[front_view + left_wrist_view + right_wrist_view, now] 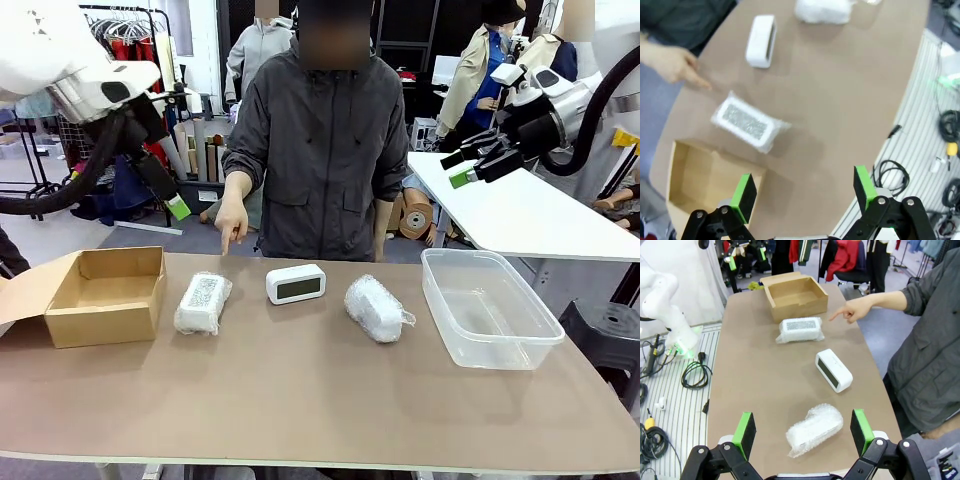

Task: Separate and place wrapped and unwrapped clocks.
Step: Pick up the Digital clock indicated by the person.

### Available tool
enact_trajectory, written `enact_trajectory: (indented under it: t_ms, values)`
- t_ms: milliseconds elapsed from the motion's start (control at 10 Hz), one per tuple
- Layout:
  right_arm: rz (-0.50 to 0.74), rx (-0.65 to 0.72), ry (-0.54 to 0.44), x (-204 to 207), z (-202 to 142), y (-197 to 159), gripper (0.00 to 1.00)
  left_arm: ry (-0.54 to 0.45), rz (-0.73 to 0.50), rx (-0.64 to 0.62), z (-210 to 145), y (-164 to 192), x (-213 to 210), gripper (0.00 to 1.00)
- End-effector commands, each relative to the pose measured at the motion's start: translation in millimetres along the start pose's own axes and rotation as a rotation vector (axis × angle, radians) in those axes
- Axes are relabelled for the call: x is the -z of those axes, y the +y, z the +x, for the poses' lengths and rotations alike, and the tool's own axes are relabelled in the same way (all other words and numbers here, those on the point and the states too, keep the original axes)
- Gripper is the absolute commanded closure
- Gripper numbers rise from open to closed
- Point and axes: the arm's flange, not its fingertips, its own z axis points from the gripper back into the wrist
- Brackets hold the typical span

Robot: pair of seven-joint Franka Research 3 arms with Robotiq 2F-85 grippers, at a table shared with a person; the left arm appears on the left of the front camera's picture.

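Right now we see three task items lying in a row across the flat brown tabletop (300,400), all well apart from one another. At the centre, the bare white rounded-rectangular digital clock (296,284) stands on its long edge with its dark screen facing us. At nine o'clock from it lies the left whitish bubble-wrapped lump (203,302), flat, with a grey speckled face showing through the wrap. At about four o'clock from the clock lies the right whitish bubble-wrapped lump (375,308), turned at a slant.

Farther out at nine o'clock sits the open brown cardboard box (105,325), just beside the left lump, its flap folded outward and nothing visible inside. Out at three o'clock stands the clear rectangular plastic tub (490,345), near the table's right end.

At about one o'clock from the left lump, the person's hand (232,220) hangs at the far table edge with its index finger pointing down; we cannot tell whether the fingertip touches the table.

We find the left gripper (805,185) high above the box end, its green pads (746,192) spread wide with nothing between them. The right gripper (802,427) hangs high above the right lump's end of the table, jaws likewise apart and holding nothing.
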Motion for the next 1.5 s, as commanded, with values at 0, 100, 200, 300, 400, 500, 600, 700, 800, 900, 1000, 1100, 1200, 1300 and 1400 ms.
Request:
enact_trajectory:
  t_ms: [0,100,200,300,400,500,600,700,800,900,1000,1100,1200,1300,1400]
  values:
    - [0.003,-0.001,-0.001,-1,0,0,0.0,0.077,0.067,-0.034,-2,-1,22,0.0]
    - [0.003,-0.001,-0.001,-1,0,0,0.0,0.057,0.064,-0.046,1,2,38,0.0]
    - [0.003,-0.001,-0.001,-1,0,0,0.0,0.029,0.045,-0.048,4,6,51,0.0]
    - [0.003,-0.001,-0.001,-1,0,0,0.0,-0.002,0.007,-0.037,7,11,57,0.0]
    - [0.003,-0.001,-0.001,-1,0,0,0.0,-0.078,-0.086,0.046,9,12,54,0.0]
    - [0.003,-0.001,-0.001,-1,0,0,0.0,0.045,0.039,-0.037,6,4,55,0.0]
    - [0.003,-0.001,-0.001,-1,0,0,0.0,0.045,0.039,-0.037,6,4,55,0.0]
    - [0.003,-0.001,-0.001,-1,0,0,0.0,0.045,0.039,-0.037,6,4,55,0.0]
    - [0.003,-0.001,-0.001,-1,0,0,0.0,0.045,0.039,-0.037,6,4,55,0.0]
    - [0.003,-0.001,-0.001,-1,0,0,0.0,0.023,0.017,-0.02,9,7,60,0.0]
    - [0.003,-0.001,-0.001,-1,0,0,0.0,0.104,0.083,-0.22,23,5,70,0.0]
    - [0.003,-0.001,-0.001,-1,0,0,0.0,0.16,0.127,-0.291,32,3,78,0.0]
    - [0.003,-0.001,-0.001,-1,0,0,0.0,0.184,0.181,-0.373,43,-2,96,0.0]
    - [0.003,-0.001,-0.001,-1,0,0,0.0,0.214,0.205,-0.482,50,-1,110,0.0]
    - [0.003,-0.001,-0.001,-1,0,0,0.0,0.22,0.258,-0.546,53,1,128,0.0]
